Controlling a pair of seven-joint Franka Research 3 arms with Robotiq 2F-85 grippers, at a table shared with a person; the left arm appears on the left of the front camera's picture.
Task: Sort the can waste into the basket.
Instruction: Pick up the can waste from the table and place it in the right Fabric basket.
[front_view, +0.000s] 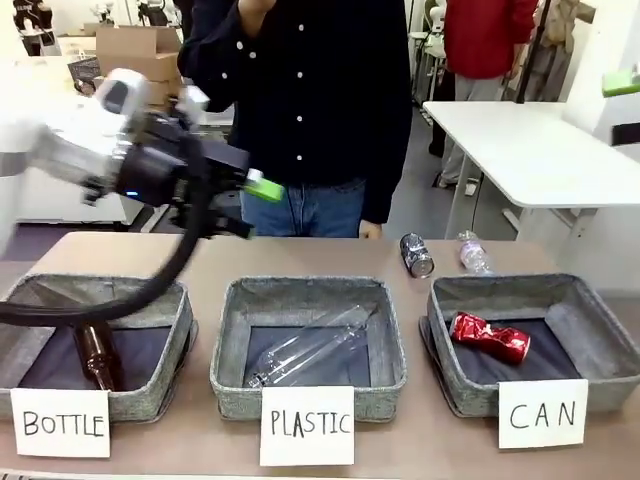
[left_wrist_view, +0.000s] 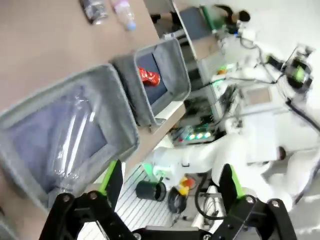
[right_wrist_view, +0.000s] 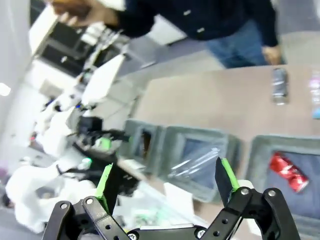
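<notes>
A dented red can (front_view: 490, 337) lies inside the grey basket (front_view: 600, 330) carded "CAN" at the right. A black and silver can (front_view: 416, 254) lies on the table behind that basket, near the person. My left gripper (front_view: 255, 208) hangs open in the air above the far left of the middle basket, holding nothing. From the left wrist, the open left gripper (left_wrist_view: 170, 175) looks past the red can (left_wrist_view: 149, 76) in its basket (left_wrist_view: 175, 65) and the black can (left_wrist_view: 94, 10). My right gripper (right_wrist_view: 166, 174) is open high above the table, with the red can (right_wrist_view: 287, 171) and black can (right_wrist_view: 279, 85) below.
A small clear plastic bottle (front_view: 473, 252) lies beside the black can. The middle basket (front_view: 230, 340), carded "PLASTIC", holds a clear bottle (front_view: 310, 345). The left basket (front_view: 180, 320), carded "BOTTLE", holds a brown bottle (front_view: 95, 355). A person in a dark shirt (front_view: 300, 90) stands at the far edge.
</notes>
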